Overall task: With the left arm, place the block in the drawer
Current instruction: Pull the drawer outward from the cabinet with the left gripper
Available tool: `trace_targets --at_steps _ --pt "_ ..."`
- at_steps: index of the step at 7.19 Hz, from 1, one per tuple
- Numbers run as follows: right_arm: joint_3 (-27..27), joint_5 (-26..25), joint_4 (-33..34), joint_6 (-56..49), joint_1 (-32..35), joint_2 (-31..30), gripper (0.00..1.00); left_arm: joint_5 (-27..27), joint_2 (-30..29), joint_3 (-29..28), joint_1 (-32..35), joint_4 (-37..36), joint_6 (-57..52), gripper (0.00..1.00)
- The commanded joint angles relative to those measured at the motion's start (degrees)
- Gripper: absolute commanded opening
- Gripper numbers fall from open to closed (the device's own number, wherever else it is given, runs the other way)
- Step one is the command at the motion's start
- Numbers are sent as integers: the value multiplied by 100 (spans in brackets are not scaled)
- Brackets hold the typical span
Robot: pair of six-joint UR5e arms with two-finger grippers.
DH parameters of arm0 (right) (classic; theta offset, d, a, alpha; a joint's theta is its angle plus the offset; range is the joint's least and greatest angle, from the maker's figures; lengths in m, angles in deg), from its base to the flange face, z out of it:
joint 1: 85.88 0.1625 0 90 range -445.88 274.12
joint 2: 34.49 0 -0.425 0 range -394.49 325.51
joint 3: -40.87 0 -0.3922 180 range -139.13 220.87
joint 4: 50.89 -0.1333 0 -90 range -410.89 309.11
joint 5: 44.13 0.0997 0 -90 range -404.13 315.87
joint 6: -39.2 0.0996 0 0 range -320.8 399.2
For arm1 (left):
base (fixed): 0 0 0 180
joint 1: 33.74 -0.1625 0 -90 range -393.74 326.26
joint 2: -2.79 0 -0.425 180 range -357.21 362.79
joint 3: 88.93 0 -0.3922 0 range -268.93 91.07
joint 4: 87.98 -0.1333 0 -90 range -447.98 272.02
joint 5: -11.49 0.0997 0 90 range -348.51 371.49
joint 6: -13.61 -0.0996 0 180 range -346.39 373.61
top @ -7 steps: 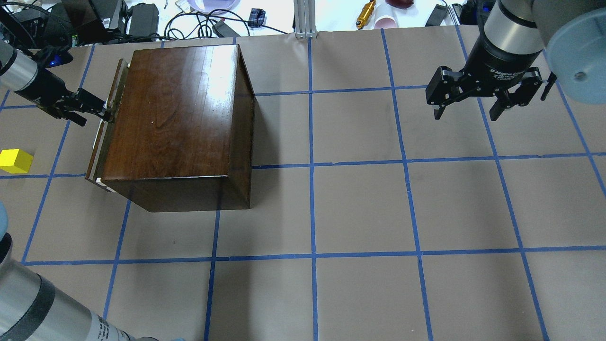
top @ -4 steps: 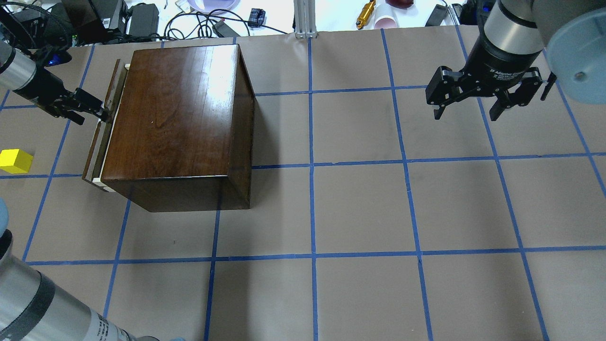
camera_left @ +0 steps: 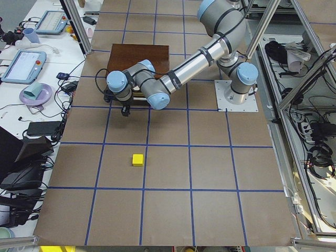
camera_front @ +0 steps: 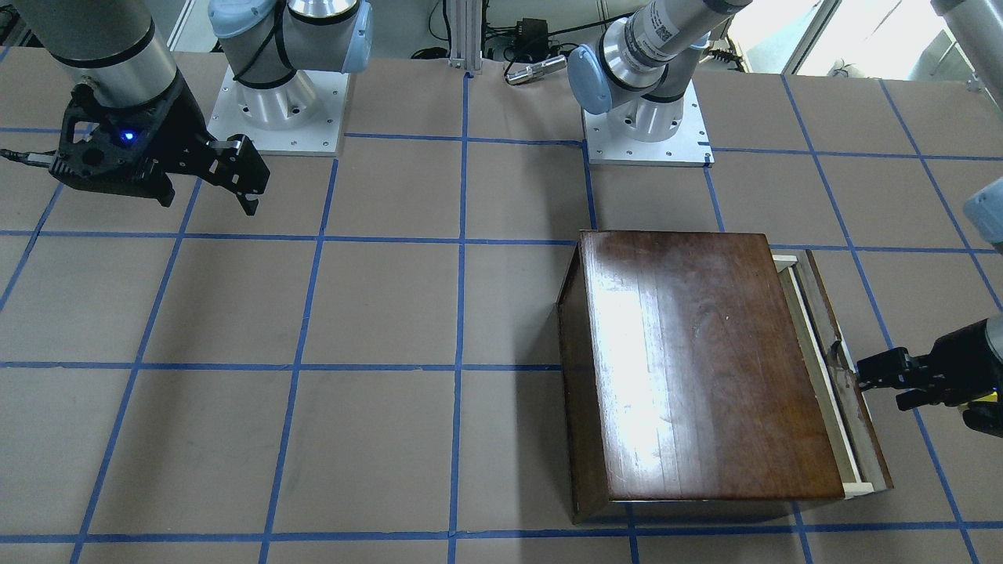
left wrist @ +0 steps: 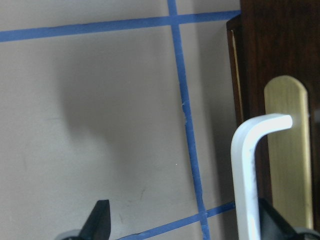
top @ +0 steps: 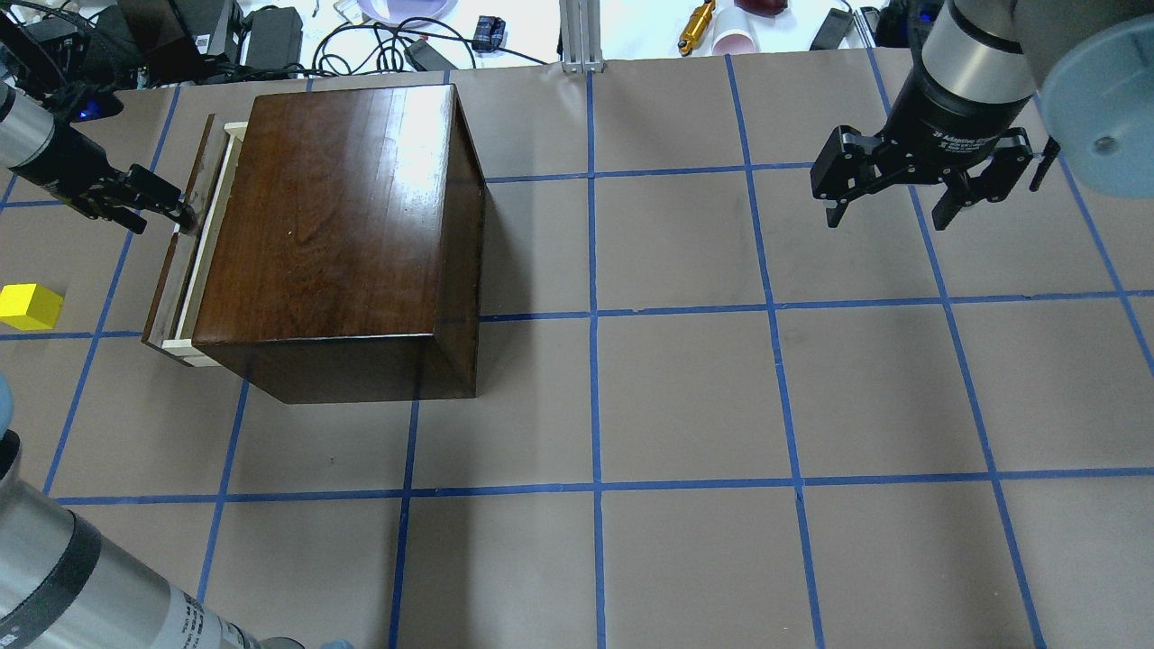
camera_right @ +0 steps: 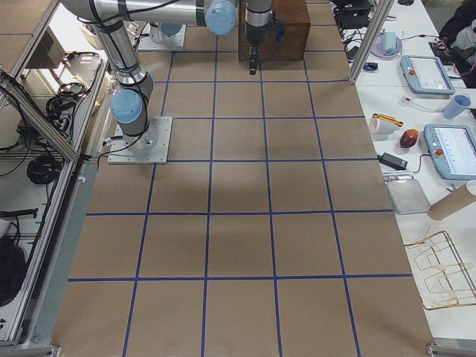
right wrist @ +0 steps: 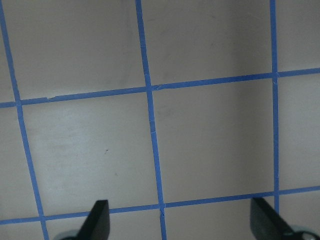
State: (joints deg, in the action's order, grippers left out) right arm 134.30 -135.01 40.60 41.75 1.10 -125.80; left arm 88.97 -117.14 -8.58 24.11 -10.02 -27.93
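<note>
Right, you're early in this one. Your left gripper (top: 178,214) is at the drawer (top: 176,279), jaws apart, and the wrist view shows the metal pull (left wrist: 250,165) sitting between them, close against one finger, hooked rather than pinched. The drawer shows only a narrow pale strip out of the wooden box (top: 334,216), which looks too slim for a drop. The block (top: 30,306) lies on the table (top: 685,406), well apart from the drawer, untouched. Your right gripper (top: 888,221) hangs far off, jaws spread and empty. So the opening is part done. What's left, I'd judge: widen it, let go, fetch the block, drop it in.
</note>
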Motion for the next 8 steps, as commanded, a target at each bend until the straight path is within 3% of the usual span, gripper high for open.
trace_targets --at_steps 1,8 --pt "9 0 0 0 3 0 100 13 -49 -89 -36 0 -109 100" --pt "0 0 0 0 3 0 100 268 -189 -414 -36 52 -118 100"
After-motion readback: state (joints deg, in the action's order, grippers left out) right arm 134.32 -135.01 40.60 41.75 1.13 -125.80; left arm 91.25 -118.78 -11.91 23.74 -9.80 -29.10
